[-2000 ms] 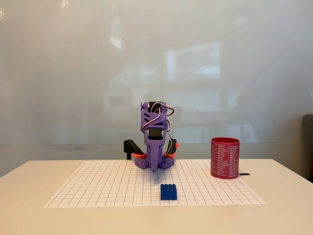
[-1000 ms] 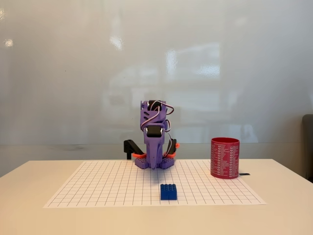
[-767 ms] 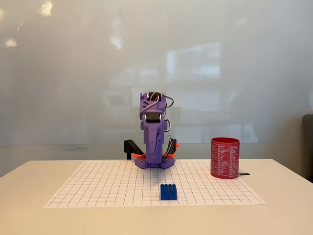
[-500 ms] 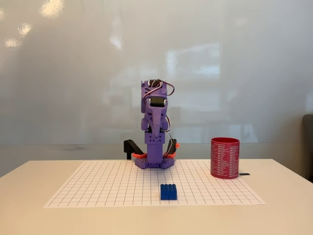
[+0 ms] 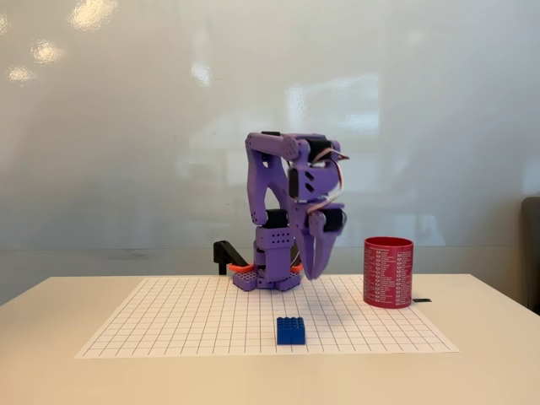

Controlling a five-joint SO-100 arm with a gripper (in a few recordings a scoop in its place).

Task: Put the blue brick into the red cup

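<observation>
The blue brick point(image 5: 291, 330) sits studs-up on the white grid sheet near its front edge. At the right, on the sheet near its far right corner, stands the red cup point(image 5: 388, 272) with white print. My purple gripper point(image 5: 313, 272) hangs above the back of the sheet, pointing down, behind and above the brick and left of the cup. Its fingers look closed together with nothing between them.
The arm's base point(image 5: 267, 277) is at the back middle of the grid sheet point(image 5: 169, 325), with a black and orange part to its left. A dark chair edge point(image 5: 531, 253) shows at the far right. A glossy wall stands behind the table.
The arm has risen from its folded pose and swung the gripper out to the right and forward. The brick and cup have not moved.
</observation>
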